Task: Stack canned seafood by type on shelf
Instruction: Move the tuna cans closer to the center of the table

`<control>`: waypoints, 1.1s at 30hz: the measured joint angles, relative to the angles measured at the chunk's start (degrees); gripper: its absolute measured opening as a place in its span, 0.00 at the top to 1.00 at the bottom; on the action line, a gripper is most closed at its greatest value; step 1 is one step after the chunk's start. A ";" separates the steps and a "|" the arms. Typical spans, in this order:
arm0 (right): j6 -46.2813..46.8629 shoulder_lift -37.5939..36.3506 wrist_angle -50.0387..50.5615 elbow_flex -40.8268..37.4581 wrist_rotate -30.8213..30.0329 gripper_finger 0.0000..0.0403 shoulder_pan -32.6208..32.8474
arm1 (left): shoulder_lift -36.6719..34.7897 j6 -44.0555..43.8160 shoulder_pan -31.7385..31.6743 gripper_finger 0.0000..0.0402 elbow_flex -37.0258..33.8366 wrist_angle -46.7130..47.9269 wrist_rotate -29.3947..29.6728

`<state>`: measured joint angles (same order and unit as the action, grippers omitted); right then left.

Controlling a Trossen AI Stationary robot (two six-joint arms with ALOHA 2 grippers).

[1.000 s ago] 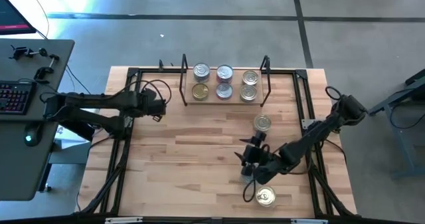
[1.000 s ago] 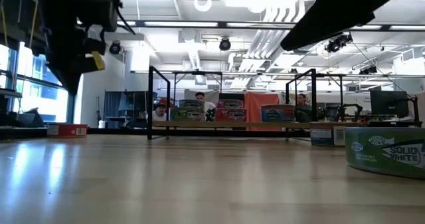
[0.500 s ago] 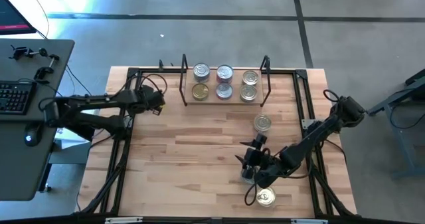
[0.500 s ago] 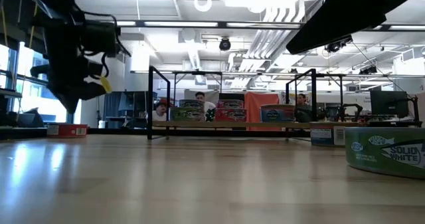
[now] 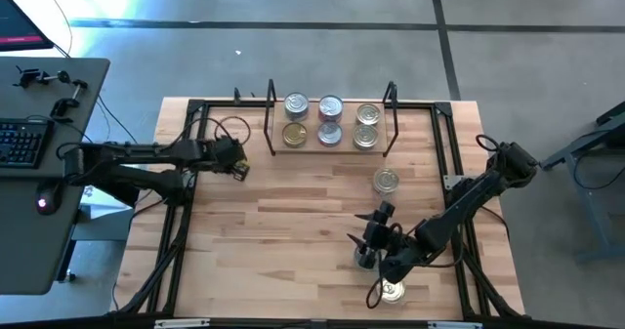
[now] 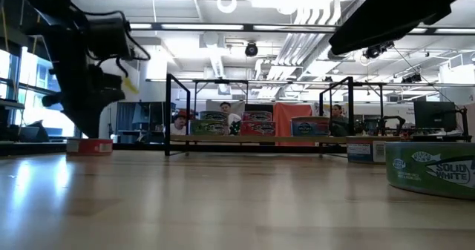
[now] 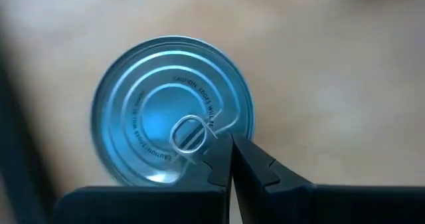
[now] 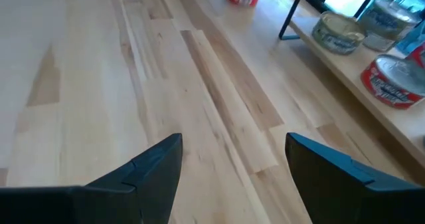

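Six round metal tins (image 5: 330, 120) are seen in two rows on the black-rod shelf (image 5: 269, 124). The left gripper (image 7: 230, 159), fingers closed and empty, is poised over a ridged silver can (image 7: 172, 110). The right gripper (image 8: 232, 159), fingers spread, is held above the pale plank surface (image 8: 133, 84).

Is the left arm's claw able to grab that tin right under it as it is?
Probably not yet: the left gripper hangs over the silver tin with fingers shut. Nothing blocks it, but it must open first.
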<state>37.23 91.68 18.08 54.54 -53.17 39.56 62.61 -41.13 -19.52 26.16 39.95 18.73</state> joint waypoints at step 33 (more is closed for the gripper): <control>24.19 -8.81 45.63 1.54 23.88 0.36 -26.29 | -2.51 7.46 39.47 0.99 2.68 -22.20 14.07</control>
<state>61.43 82.87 63.71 56.08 -29.29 13.27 60.10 -33.67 19.94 28.84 17.75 32.79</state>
